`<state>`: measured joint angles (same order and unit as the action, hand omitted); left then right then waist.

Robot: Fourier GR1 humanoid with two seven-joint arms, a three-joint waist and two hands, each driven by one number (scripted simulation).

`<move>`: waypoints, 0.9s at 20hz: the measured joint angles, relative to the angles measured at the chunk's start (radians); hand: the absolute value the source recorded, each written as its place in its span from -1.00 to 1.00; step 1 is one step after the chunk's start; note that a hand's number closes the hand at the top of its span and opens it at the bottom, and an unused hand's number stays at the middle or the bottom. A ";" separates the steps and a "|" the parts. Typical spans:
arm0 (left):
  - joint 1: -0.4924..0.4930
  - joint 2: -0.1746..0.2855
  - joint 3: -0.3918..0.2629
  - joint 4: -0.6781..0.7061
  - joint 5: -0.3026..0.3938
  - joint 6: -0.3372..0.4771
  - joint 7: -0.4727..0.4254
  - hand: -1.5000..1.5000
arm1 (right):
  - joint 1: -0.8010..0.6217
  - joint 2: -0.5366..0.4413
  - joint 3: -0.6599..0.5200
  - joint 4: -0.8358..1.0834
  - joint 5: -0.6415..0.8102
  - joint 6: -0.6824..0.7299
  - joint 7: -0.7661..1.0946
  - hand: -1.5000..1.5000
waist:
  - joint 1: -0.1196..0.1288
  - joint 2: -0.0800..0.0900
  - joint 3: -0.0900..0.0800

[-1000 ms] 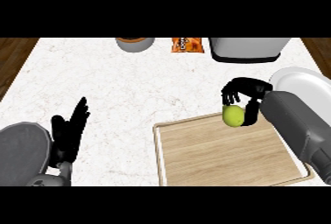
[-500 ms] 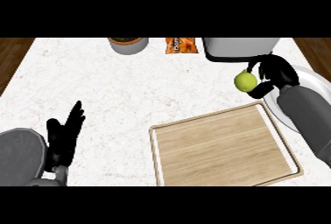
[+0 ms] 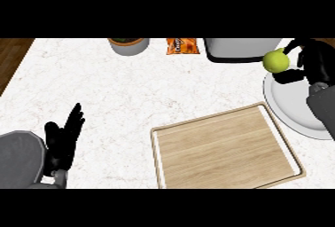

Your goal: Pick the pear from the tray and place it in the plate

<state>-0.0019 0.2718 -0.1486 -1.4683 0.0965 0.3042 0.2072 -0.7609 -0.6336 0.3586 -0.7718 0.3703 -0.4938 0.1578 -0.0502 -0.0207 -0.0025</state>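
A green pear (image 3: pixel 275 61) hangs in the air at the upper right, with my right hand (image 3: pixel 309 62) curled round its right side. It sits just above the far edge of the white plate (image 3: pixel 285 103), which lies at the right border and is partly covered by my right forearm. The wooden tray (image 3: pixel 226 150) lies bare at the lower centre right. My left hand (image 3: pixel 64 135) rests open at the lower left, fingers pointing up, far from the pear.
Along the back edge stand a grey pot (image 3: pixel 129 45), an orange snack bag (image 3: pixel 181 45) and a grey container (image 3: pixel 243 49). Dark wooden floor shows past the counter's left edge (image 3: pixel 13 55).
My right hand has carried the pear up off the tray and rightward to the plate's far edge. The view has shifted, so the tray appears higher. The left hand stays at rest.
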 measured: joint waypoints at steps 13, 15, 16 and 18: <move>-0.034 -0.040 0.005 0.016 -0.039 -0.041 -0.011 0.00 | 0.144 -0.116 -0.197 -0.022 0.013 0.053 0.030 1.00 | 0.052 0.021 0.003; -0.052 -0.034 0.020 0.026 -0.032 -0.058 -0.002 0.00 | 0.138 -0.116 -0.223 0.051 0.017 0.060 -0.018 1.00 | 0.057 0.023 0.003; -0.061 -0.031 0.030 0.037 -0.028 -0.068 -0.005 0.00 | 0.136 -0.110 -0.232 0.086 0.020 0.063 -0.042 1.00 | 0.058 0.024 0.003; -0.046 -0.040 0.021 0.033 -0.037 -0.070 -0.016 0.00 | 0.110 -0.108 -0.245 0.164 0.026 0.094 -0.074 1.00 | 0.065 0.025 0.003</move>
<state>-0.0483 0.2321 -0.1275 -1.4351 0.0593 0.2340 0.1917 -0.6509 -0.7415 0.1139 -0.6078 0.3968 -0.4002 0.0836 0.0147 0.0047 0.0009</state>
